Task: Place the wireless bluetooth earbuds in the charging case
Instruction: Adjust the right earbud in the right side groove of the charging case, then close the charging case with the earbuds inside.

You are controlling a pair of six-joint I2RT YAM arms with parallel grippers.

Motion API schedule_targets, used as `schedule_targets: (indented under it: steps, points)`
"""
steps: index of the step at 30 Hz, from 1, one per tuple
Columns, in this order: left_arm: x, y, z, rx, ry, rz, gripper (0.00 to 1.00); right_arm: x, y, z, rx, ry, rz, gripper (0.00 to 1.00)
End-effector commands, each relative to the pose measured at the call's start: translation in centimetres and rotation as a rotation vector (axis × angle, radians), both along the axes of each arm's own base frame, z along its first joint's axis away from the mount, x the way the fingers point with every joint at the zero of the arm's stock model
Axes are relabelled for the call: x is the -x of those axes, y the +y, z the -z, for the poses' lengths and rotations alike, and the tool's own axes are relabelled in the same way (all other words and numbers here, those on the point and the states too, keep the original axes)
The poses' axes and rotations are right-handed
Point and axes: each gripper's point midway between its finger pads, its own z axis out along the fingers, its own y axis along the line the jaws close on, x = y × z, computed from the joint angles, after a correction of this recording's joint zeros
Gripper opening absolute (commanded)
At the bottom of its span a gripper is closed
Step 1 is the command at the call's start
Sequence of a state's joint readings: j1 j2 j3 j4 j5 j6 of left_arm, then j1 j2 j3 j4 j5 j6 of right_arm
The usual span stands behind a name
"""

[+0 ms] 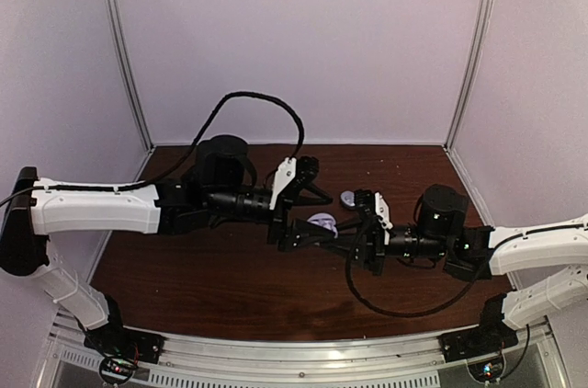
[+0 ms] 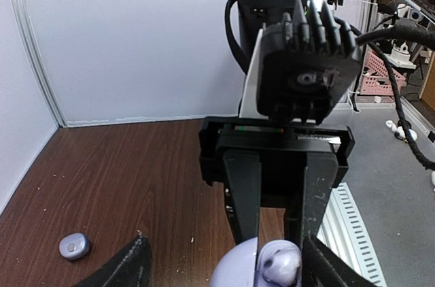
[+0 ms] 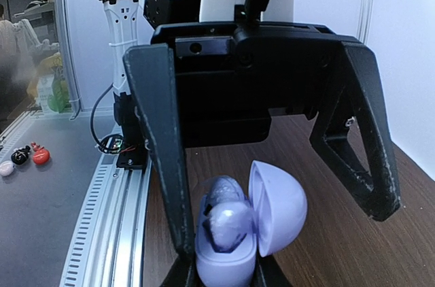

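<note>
Left gripper (image 1: 334, 218), right gripper (image 2: 273, 239) meet at open case (image 1: 322, 222), blocking centre; small case (image 1: 348, 198) behind; free tabletop (image 1: 184, 259) near-left.

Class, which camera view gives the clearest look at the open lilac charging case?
The right wrist view: the charging case fills the lower middle, with its lid hinged open and an earbud showing inside. The left wrist view catches only its top at the bottom edge. The top view shows just a tiny lilac blob.

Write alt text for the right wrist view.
An open lavender charging case, lid hinged back to the right, holds an earbud and sits in the right end effector at the bottom edge. The left end effector faces it, fingers spread wide either side.
</note>
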State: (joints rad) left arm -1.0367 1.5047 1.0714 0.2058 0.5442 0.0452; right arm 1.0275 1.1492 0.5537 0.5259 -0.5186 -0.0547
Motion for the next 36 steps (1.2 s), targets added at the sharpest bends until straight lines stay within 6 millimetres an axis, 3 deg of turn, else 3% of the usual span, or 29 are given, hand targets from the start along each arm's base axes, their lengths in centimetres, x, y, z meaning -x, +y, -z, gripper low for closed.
schedule_targets:
  steps: [1, 12, 17, 29, 36]
  points:
    - [-2.0, -0.1, -0.2, -0.004, -0.009, -0.050, 0.80, 1.3, -0.1, -3.3, -0.088, -0.061, -0.046, 0.00]
    - [0.0, 1.3, -0.5, 0.028, -0.086, 0.028, 0.91, 0.5, -0.7, -3.8, -0.123, -0.042, -0.002, 0.00]
    - [0.7, 3.0, -2.3, 0.115, -0.156, 0.002, 0.95, -0.2, -1.0, -3.1, -0.122, -0.017, 0.019, 0.00]
    - [-0.6, 4.3, -3.8, 0.154, -0.167, -0.112, 0.86, -0.8, -2.0, -2.5, -0.151, 0.057, 0.030, 0.00]
    - [0.9, 2.9, -1.2, 0.085, -0.118, 0.032, 0.82, -0.9, -2.3, -2.9, -0.161, 0.070, 0.024, 0.00]
